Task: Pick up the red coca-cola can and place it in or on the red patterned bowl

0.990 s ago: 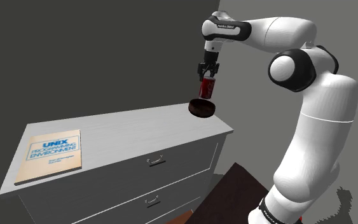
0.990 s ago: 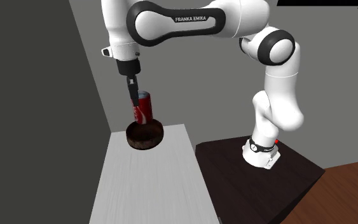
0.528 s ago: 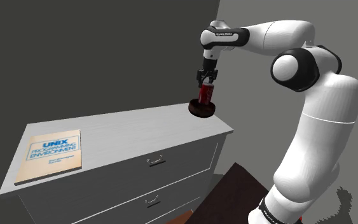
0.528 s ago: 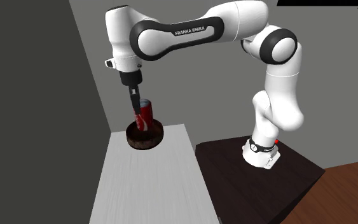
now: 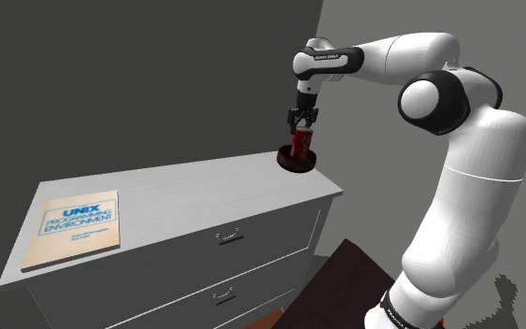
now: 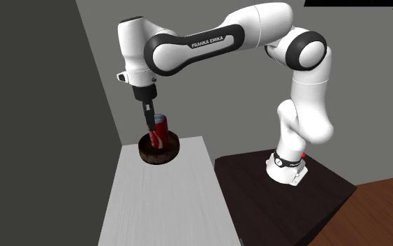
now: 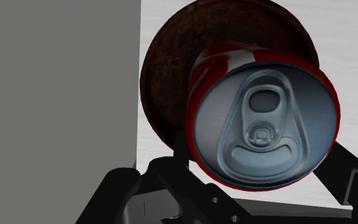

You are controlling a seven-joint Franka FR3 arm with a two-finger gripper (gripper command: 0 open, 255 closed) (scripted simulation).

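The red cola can [image 5: 299, 143] stands inside the dark brown bowl [image 5: 297, 163] at the far corner of the white dresser top [image 5: 186, 201]. My black gripper [image 5: 300, 125] is shut on the can's upper part from above. From the second exterior view, the can [image 6: 158, 131] leans slightly in the bowl [image 6: 158, 154], with the gripper [image 6: 150, 120] at its top. Looking down from the wrist, the silver lid of the can [image 7: 263, 124] sits between my fingers [image 7: 179, 149], and the bowl [image 7: 165, 83] lies under it.
A tan book with a blue UNIX title [image 5: 74, 224] lies at the near left of the dresser in the shoulder view. Drawer fronts [image 5: 228, 236] face the camera. Grey walls stand close behind the bowl. The dark stand [image 6: 292, 196] sits beside the dresser.
The gripper has lowered the can from above the bowl down into it. The arm's wrist has dropped with it.
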